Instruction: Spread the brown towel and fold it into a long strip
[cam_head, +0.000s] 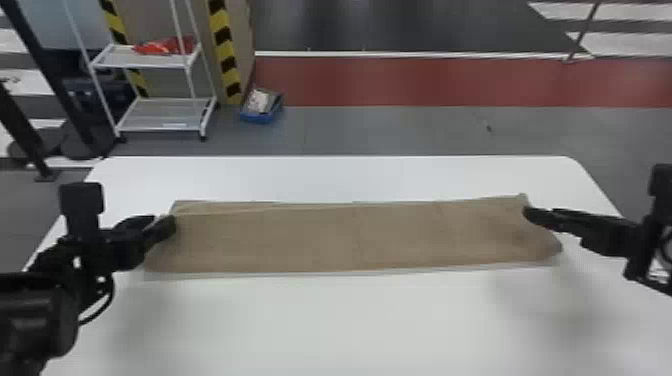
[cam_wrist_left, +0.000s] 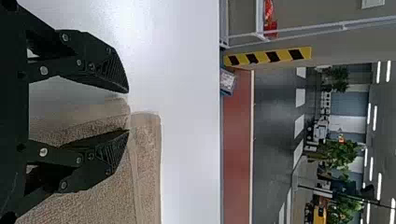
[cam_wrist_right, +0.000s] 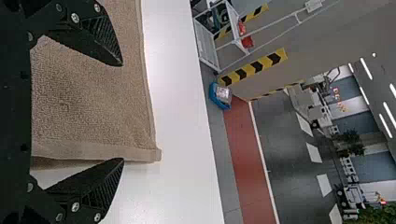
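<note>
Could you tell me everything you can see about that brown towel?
The brown towel looks like looped cotton, with a smoother hem band along its right end. It lies lengthwise from left to right across the white table, folded into a long strip. At the far left, an under layer peeks out beyond the top one. The left tool and right tool are at its ends, both open; whether either touches it, I can't tell.
</note>
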